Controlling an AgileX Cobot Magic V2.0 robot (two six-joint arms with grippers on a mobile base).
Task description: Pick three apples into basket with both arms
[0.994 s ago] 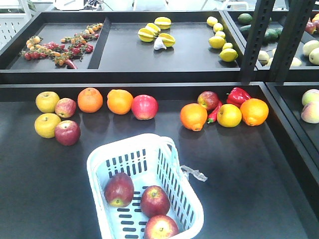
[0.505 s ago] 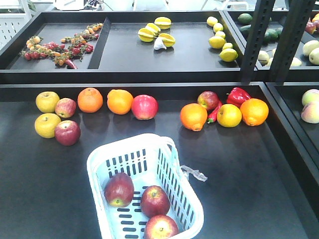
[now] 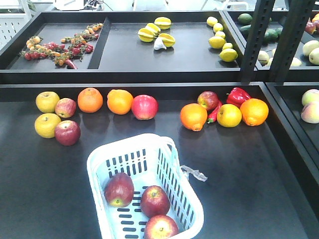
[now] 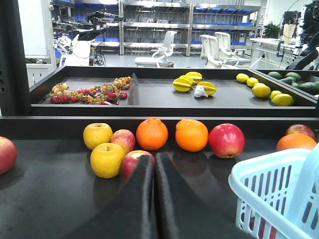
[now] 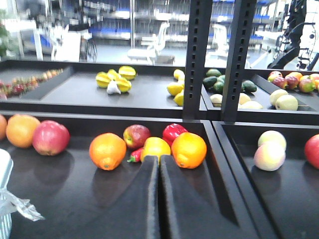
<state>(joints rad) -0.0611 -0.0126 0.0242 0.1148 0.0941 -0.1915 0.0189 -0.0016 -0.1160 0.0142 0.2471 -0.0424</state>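
Black display shelving (image 3: pixel 259 169) fills the front view, w/ a lab of chairs and racks blurred behind in the wrist views. Near the front edge sits a pale blue-white slotted basket (image 3: pixel 129 149), angled, its handle band on the right side and a wisp of clear film (image 3: pixel 193 173) trailing from it onto the shelf. Inside lie three dark red apples (image 3: pixel 154 200) w/ yellow streaks: one at left, one in the middle, one at the bottom edge of the picture, the last two close together.

Behind the basket, left group: two yellow apples (image 3: pixel 47 101), two small red apples beside them, then two oranges (image 3: pixel 89 99) and a pinkish-red apple (image 3: pixel 144 106) in a row. Right group: an orange, a red apple, a red pepper (image 3: pixel 238 95), a lemon-yellow fruit, another orange. Upper tray holds cherry tomatoes (image 3: pixel 60 47), star fruit (image 3: pixel 155 30) and lemons (image 3: pixel 222 40).

Neither arm shows in the front view. Left gripper (image 4: pixel 154 199) is seen from its wrist cam, black fingers pressed together, nothing between them, basket corner at its right. Right gripper (image 5: pixel 158 199) likewise: fingers together, empty, aimed at the right fruit group, film wisp at far left.
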